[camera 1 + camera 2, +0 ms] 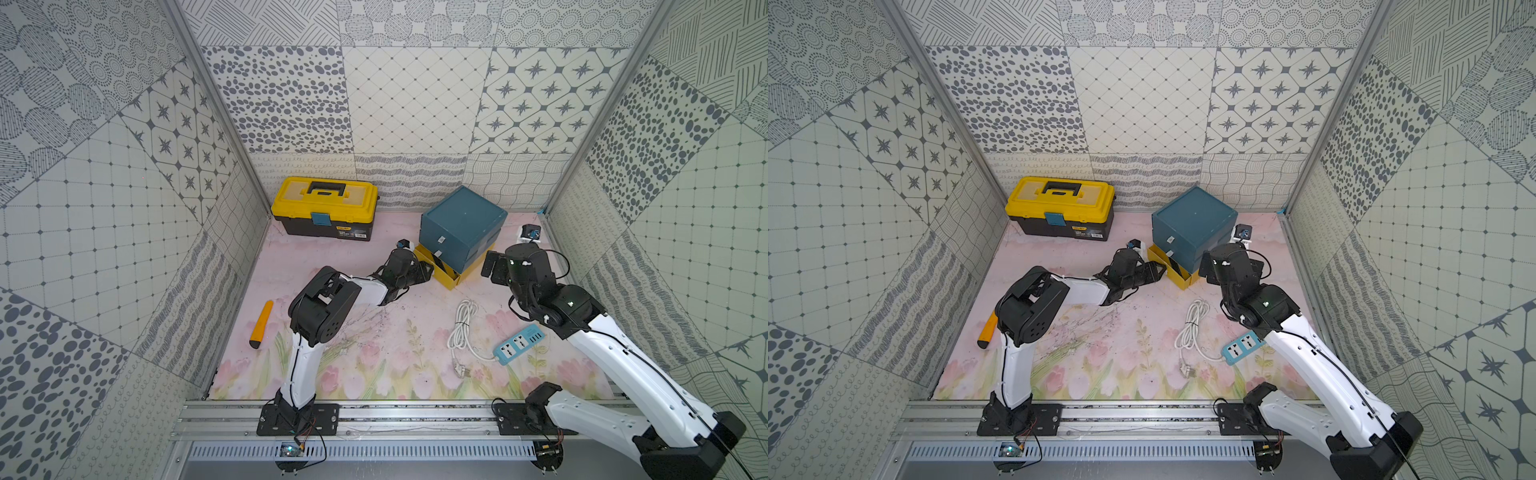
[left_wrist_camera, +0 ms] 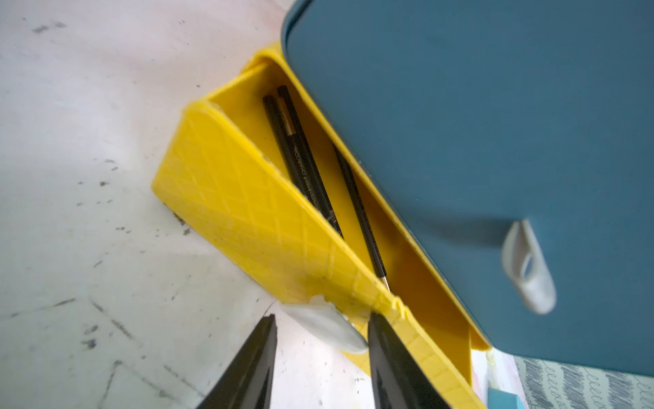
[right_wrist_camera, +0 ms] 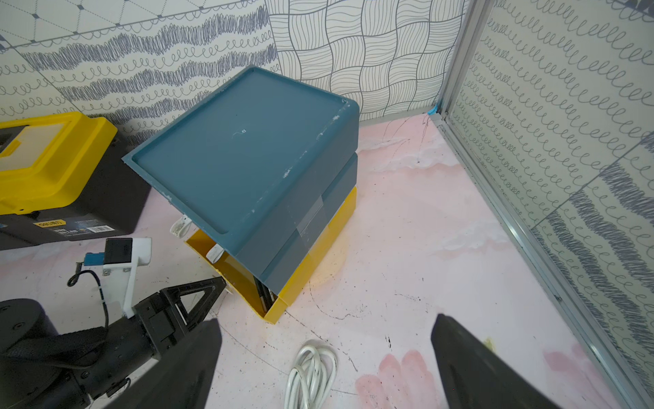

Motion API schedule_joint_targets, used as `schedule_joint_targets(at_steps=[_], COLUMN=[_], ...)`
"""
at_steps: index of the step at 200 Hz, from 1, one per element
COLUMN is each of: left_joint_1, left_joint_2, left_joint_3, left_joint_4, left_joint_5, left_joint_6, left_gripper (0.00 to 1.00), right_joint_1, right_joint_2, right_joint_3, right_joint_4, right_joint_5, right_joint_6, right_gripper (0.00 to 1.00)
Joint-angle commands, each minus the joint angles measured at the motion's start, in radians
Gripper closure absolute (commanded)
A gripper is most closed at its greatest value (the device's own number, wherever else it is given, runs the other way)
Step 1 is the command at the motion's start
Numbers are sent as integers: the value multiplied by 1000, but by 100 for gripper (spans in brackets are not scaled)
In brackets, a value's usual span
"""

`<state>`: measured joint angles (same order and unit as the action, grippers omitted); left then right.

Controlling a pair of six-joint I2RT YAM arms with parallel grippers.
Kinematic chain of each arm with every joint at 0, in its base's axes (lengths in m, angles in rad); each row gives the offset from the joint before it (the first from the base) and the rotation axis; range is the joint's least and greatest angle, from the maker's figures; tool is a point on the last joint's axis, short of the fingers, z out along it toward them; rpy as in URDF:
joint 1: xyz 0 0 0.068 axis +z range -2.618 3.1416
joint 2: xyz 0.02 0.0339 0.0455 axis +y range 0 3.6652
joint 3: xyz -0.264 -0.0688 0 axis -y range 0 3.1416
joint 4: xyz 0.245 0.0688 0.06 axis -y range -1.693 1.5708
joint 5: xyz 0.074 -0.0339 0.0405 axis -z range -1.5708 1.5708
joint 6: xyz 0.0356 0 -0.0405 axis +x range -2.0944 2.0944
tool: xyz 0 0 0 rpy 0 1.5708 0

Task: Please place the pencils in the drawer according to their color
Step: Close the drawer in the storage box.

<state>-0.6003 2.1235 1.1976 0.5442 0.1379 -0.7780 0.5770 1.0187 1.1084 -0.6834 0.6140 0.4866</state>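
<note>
In both top views the drawer chest (image 1: 459, 220) stands at the back of the worktop (image 1: 374, 332) with its yellow bottom drawer (image 1: 446, 281) pulled out, the left hand (image 1: 428, 270) at that drawer's front and the right hand (image 1: 494, 266) just beside the chest. In the left wrist view three black pencils (image 2: 304, 166) lie inside the yellow bottom drawer, and the left hand (image 2: 322, 318) is partly spread astride its white tab (image 2: 329, 333), not clearly pinching it. In the right wrist view the right hand (image 3: 325, 322) is spread wide, holding nothing, above the worktop.
</note>
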Motion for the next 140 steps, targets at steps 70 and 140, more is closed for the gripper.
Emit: schedule_joint_targets(at_steps=[70, 140], left_joint_1=[-6, -13], left_joint_2=[78, 104], left_joint_3=[106, 125], left_joint_4=[99, 105], left_joint_5=[42, 51], left_joint_6=[-94, -112], left_gripper=[55, 55], right_joint_1=[-2, -2], right_joint_2=[-20, -24], right_joint_3=[-2, -5], right_joint_4=[37, 36], right_joint_5=[-2, -8], right_joint_6=[-17, -19], right_gripper=[1, 1])
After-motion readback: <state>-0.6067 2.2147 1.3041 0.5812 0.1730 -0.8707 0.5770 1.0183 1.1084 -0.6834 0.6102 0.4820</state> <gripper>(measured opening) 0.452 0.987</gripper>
